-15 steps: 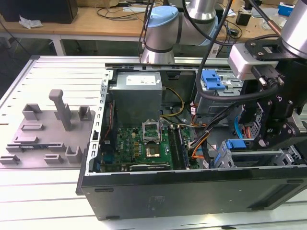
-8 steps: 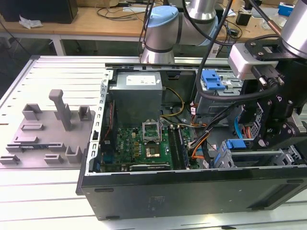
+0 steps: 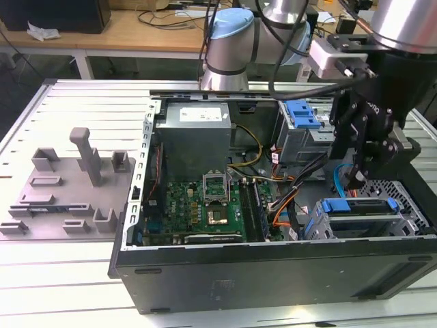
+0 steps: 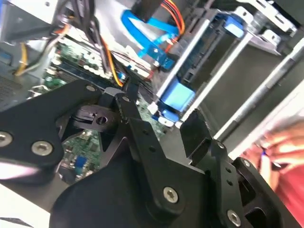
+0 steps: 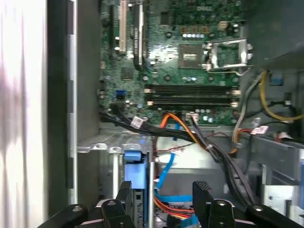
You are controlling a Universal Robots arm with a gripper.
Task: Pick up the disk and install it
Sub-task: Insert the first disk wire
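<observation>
Exterior view high above computer case; 2 wrist views close over its motherboard.

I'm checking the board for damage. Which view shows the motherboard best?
The first wrist view: the motherboard faces the camera, socket and memory slots plain. The exterior view shows the motherboard slanted inside the case. The second wrist view shows patches of it behind the gripper.

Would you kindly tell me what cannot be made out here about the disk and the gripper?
Disk, exterior view: its label, hidden down inside the drive bay.
Gripper, exterior view: whether it touches the disk; it is dark against a dark background, so any gap is unreadable.
Second wrist view: the pale-and-red shape, blurred and cut off by the edge.
</observation>
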